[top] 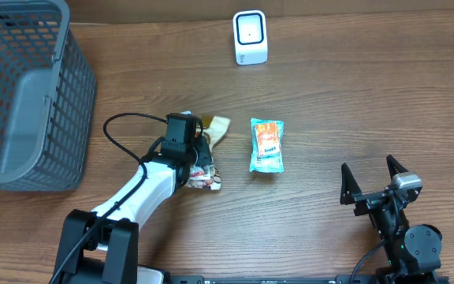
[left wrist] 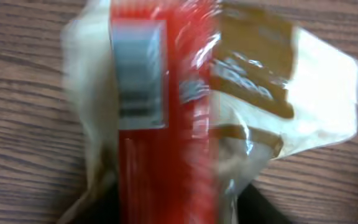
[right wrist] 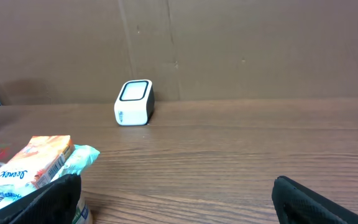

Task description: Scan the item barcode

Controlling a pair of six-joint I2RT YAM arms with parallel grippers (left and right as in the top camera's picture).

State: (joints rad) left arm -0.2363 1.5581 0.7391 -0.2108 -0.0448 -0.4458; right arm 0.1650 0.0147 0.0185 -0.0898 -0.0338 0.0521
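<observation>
Basket [top: 63,134] far left; scanner [top: 251,37] behind pouch [top: 267,146]; wrapper [top: 218,126] left of pouch.

Your left arm [top: 144,189] points toward 1 o'clock | left gripper [top: 195,158] spread unclear | right gripper [top: 369,180] at 3 o'clock, fingers wide apart

- The overhead camera is looking straight down on the whole desk [top: 329,95].
- The left wrist camera is hovering very close over a red-and-cream packet [left wrist: 166,124].
- The right wrist camera is looking low across the desk, sharing the white scanner [right wrist: 133,102] and orange packet [right wrist: 36,162] with the overhead view.
</observation>
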